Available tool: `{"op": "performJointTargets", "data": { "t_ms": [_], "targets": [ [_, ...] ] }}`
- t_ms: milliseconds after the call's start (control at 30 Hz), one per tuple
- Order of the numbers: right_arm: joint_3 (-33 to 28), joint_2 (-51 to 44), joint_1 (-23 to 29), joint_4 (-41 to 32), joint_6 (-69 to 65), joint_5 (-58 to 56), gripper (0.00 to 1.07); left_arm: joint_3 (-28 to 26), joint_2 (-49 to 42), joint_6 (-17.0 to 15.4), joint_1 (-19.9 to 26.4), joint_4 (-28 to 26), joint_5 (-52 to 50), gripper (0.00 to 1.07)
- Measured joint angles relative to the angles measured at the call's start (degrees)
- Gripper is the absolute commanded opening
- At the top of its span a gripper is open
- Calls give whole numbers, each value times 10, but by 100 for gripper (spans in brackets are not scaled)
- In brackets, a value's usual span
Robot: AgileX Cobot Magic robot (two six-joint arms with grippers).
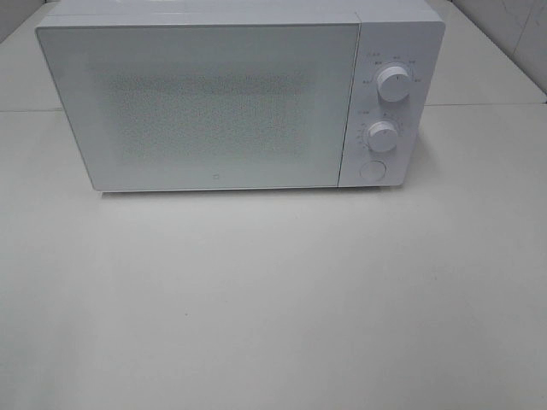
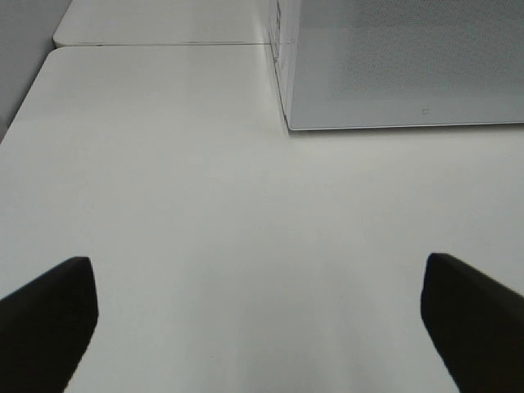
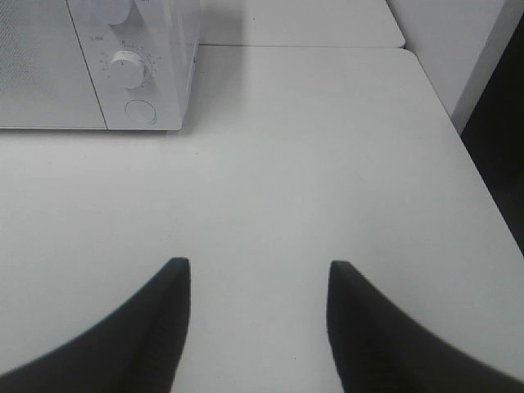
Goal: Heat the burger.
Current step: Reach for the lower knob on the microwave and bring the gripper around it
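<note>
Checking the left gripper (image 2: 258,274), you find its jaws released and spread wide. Only bare table (image 2: 205,205) lies between its two dark fingers (image 2: 49,319), and nothing is grasped. Beyond these jaws, well apart from the fingertips and off toward the other arm's side, stands the microwave (image 2: 393,74). You see its near corner and part of its perforated front.

Turn to the right gripper (image 3: 258,266). Its jaws stand partly apart, narrower than the left pair, and they are released too. The gap between its fingers (image 3: 139,344) shows bare table and no object. Ahead of these jaws, again well apart and off toward the other arm's side, you see the microwave's control panel (image 3: 155,49), with the lower knob (image 3: 128,69) above a round button (image 3: 141,110).

From the high camera, the microwave sits upright at the far part of the table with its door (image 1: 201,102) shut. The panel carries two knobs, the upper knob (image 1: 394,84) over the lower one, with the button beneath them.

You cannot tell where the burger is: no view shows it, and neither pair of jaws holds it.
</note>
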State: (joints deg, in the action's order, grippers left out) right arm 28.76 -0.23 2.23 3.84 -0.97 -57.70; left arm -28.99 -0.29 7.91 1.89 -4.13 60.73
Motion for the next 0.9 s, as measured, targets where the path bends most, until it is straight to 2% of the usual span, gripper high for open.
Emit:
{"op": "performJointTargets", "data": {
  "t_ms": [900],
  "targets": [
    [0,0,0,0,0,0,50,0,0,-2,0,1,0,105]
  ]
}}
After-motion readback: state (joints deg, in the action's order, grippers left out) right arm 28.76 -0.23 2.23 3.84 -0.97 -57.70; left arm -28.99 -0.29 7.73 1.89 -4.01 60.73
